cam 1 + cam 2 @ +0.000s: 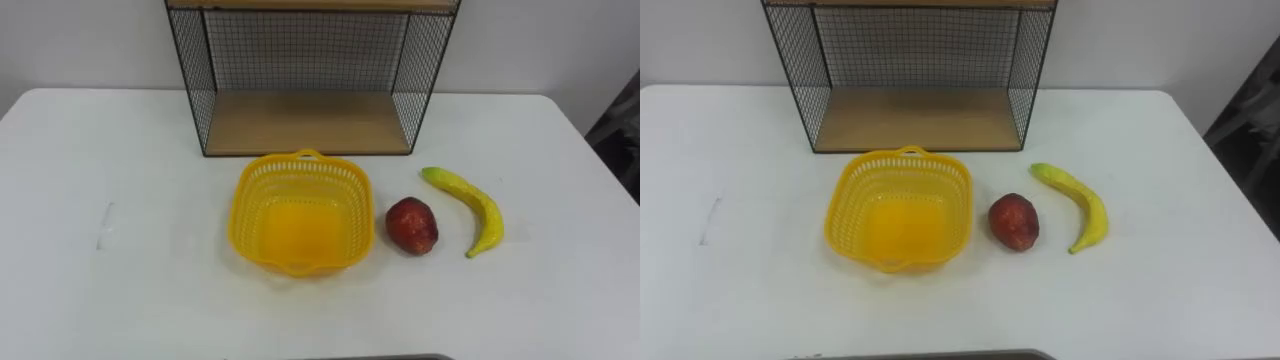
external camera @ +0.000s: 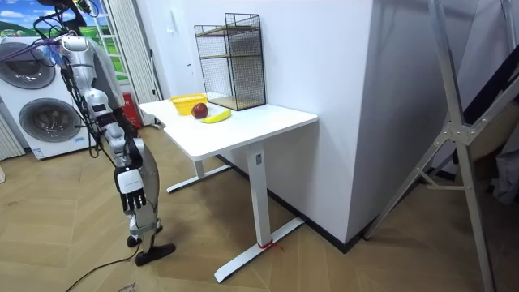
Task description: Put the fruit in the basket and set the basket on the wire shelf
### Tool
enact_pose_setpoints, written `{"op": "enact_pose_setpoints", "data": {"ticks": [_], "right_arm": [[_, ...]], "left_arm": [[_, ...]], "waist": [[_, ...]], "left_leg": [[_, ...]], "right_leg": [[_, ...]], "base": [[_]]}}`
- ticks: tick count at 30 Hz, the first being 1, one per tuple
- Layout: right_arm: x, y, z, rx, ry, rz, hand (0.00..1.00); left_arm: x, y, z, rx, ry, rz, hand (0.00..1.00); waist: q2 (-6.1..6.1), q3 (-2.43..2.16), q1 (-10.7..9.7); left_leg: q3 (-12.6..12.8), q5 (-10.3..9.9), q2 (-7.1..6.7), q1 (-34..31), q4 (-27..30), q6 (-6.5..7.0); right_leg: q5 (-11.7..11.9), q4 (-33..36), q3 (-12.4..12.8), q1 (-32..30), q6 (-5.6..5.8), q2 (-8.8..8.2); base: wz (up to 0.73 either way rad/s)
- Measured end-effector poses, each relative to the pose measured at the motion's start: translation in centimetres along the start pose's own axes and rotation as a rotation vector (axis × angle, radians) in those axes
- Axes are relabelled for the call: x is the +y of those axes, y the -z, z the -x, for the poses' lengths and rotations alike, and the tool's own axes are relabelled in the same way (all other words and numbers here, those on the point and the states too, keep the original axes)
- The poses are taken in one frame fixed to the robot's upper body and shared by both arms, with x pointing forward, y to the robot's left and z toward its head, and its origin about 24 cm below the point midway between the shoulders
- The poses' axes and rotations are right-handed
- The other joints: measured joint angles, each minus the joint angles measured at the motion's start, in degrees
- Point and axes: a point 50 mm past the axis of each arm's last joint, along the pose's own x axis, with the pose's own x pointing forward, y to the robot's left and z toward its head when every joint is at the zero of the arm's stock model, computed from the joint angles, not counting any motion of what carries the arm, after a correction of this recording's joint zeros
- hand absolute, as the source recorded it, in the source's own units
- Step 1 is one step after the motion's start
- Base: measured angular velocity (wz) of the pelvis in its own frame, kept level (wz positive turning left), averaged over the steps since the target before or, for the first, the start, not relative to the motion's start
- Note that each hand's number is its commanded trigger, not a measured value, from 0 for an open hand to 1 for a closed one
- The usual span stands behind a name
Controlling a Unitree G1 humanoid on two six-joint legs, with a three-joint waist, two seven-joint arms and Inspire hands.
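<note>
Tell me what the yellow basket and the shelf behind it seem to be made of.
Yellow basket: probably plastic, slightly glossy, with moulded slotted walls. Wire shelf: thin black mesh, likely metal; its boards look like pale matte wood.

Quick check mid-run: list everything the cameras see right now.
Basket: one, yellow, empty, table centre, in front of the shelf.
Red fruit: one, red, just right of the basket.
Banana: one, yellow, right of the red fruit.
Wire shelf: one, black wire with wooden boards, back of the table.
Table: one, white, against the wall.
Washing machines: two, white, behind the robot.
Metal frame: one, grey, room view's right.
Right hand: one, pale, hanging beside the table's end.
</note>
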Motion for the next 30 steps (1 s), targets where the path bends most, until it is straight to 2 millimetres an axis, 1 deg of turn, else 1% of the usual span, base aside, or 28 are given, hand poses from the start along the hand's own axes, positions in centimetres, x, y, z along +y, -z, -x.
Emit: {"op": "enact_pose_setpoints", "data": {"ticks": [2,4,10,15,20,26,30], "right_arm": [[0.0,0.0,0.0,0.002,-0.002,0.014,0.00],[0.0,-0.1,0.0,0.000,-0.004,0.021,0.00],[-0.2,-0.5,0.1,-0.009,0.001,0.028,0.00],[-0.3,-1.1,0.1,-0.029,0.008,0.030,0.00],[-0.4,-1.1,0.1,-0.035,0.017,0.031,0.00],[-0.3,-1.0,0.1,-0.040,0.026,-0.090,0.00],[-0.3,-0.5,0.0,-0.038,0.053,-0.302,0.00]], "left_arm": [[0.0,0.1,0.0,0.003,0.002,0.000,0.00],[-0.1,0.2,0.0,0.007,0.006,-0.001,0.00],[-0.5,0.4,0.0,0.010,0.027,-0.021,0.00],[-0.5,0.3,0.0,0.002,0.027,-0.019,0.00],[-0.5,0.2,0.0,0.000,0.027,-0.019,0.00],[-0.4,0.0,0.0,-0.004,0.021,-0.017,0.00],[-0.2,0.4,0.0,0.007,0.014,0.021,0.00]], "waist": [[0.04,0.02,0.0],[0.32,-0.09,0.0],[0.80,-0.05,0.4],[0.80,-0.04,0.5],[0.64,-0.03,0.5],[0.47,0.04,0.4],[0.52,0.05,0.2]], "left_leg": [[0.0,0.0,-0.03,0.2,0.1,0.00],[-0.7,0.0,-0.03,0.3,0.0,0.05],[-0.9,-0.1,0.04,0.7,-0.4,0.04],[-1.0,-0.1,-0.01,0.7,-0.3,0.04],[-1.0,-0.1,-0.05,0.8,-0.2,0.05],[-1.1,-0.1,-0.04,0.7,-0.5,0.04],[-1.3,-0.1,-0.08,0.7,-0.9,0.05]], "right_leg": [[0.0,0.0,-0.1,0.3,0.00,-0.05],[0.0,0.0,-0.1,0.4,0.00,0.05],[0.0,0.1,0.2,0.3,-0.12,-0.01],[-0.1,0.1,0.2,0.3,-0.11,0.03],[-0.1,0.2,0.3,0.4,-0.10,0.09],[-0.1,0.0,0.2,0.3,-0.07,0.02],[-0.2,0.0,0.2,0.2,-0.07,-0.17]], "base": [[0.00],[0.05],[0.01],[0.00],[0.00],[0.00],[0.00]]}}
